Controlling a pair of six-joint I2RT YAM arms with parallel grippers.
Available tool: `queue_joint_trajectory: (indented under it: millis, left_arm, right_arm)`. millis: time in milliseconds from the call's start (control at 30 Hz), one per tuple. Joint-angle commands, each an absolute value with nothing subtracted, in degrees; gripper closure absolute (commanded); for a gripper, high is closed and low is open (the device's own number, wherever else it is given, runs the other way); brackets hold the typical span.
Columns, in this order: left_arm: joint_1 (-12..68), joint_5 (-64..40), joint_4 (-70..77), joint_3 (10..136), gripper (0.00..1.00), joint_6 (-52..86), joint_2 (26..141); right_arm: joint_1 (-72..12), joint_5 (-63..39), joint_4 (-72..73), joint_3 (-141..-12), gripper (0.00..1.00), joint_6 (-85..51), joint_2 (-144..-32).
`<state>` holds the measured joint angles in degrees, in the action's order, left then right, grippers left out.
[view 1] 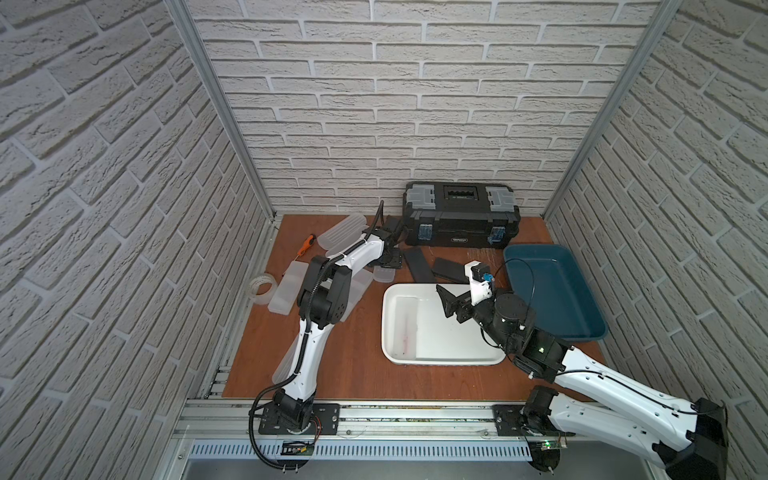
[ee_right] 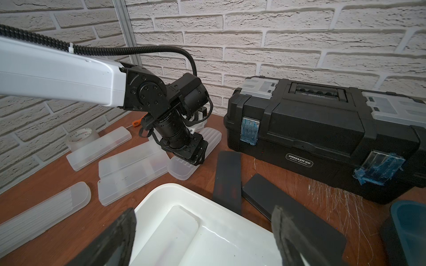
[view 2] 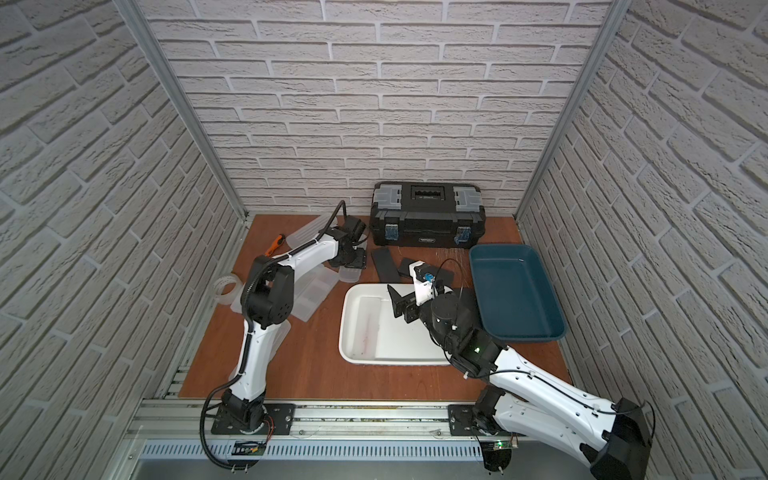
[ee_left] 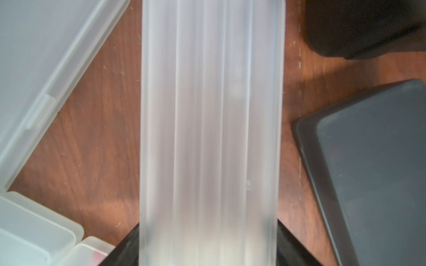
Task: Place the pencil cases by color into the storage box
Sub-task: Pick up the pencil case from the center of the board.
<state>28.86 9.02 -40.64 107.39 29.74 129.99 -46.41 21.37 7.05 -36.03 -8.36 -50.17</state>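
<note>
My left gripper (ee_left: pixel 208 241) is shut on a ribbed frosted pencil case (ee_left: pixel 212 115) at the back left of the table, its black jaws pressing both long sides. Only the end of that case (view 1: pixel 384 274) shows under the gripper (view 1: pixel 390 262) in a top view. More frosted cases (ee_right: pixel 131 165) lie around it. Two black cases (view 1: pixel 417 264) (view 1: pixel 451 270) lie in front of the toolbox. My right gripper (ee_right: pixel 205 221) hangs open and holds nothing, above the far edge of the white storage box (view 1: pixel 444 359). One frosted case (view 1: pixel 405 328) lies in that box.
A teal tray (view 1: pixel 582 332) stands at the right, and a shut black toolbox (view 1: pixel 461 220) stands against the back wall. An orange-handled screwdriver (view 1: pixel 306 243) and a clear tape roll (view 1: pixel 262 289) lie at the left edge. Brick walls close in three sides.
</note>
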Motion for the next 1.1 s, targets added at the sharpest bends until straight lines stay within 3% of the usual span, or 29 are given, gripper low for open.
queue_joint_trajectory:
  millis: [0, 1067]
  left_arm:
    - [29.0, 10.0, -41.9, 107.7, 0.28, 28.9, 126.3]
    - [31.4, 8.5, -41.2, 97.2, 0.31, 34.9, 109.8]
  right_arm:
    - [-46.6, 21.6, 8.4, -36.1, 0.08, -9.0, -50.4]
    - [-46.6, 24.8, 5.4, -37.3, 0.08, -11.7, -50.7]
